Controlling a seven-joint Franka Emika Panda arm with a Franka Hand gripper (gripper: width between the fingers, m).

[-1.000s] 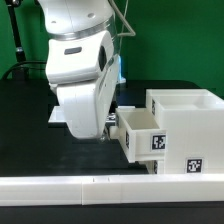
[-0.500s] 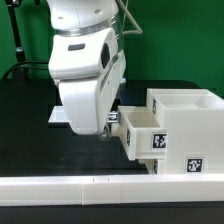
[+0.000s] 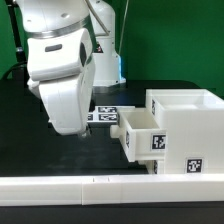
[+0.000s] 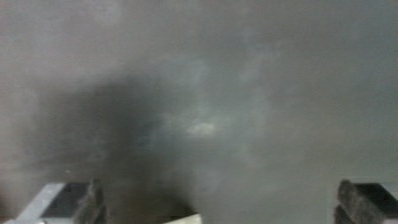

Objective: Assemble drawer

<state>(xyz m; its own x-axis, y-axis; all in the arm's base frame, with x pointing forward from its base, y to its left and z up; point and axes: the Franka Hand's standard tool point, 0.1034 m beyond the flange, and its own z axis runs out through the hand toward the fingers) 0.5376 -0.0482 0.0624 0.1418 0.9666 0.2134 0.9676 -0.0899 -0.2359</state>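
Note:
The drawer's white boxy housing (image 3: 186,130) stands at the exterior view's right, with square tags on its front. One knobbed tray (image 3: 140,134) sticks partly out of its left side, its knob (image 3: 117,129) pointing left. Another tray shows below it, sticking out slightly. The arm's white hand (image 3: 64,100) hangs left of the tray, apart from it, and its fingers are hidden there. In the blurred wrist view my gripper (image 4: 217,205) is open, the two fingertips (image 4: 75,203) far apart over the dark table with nothing between them.
A long low white rail (image 3: 100,185) runs along the table's front edge. The marker board (image 3: 105,116) lies on the black table behind the tray's knob. A green backdrop stands behind the table.
The hand has moved to the exterior view's left, away from the tray's knob. The marker board now shows. The tray and housing have not moved.

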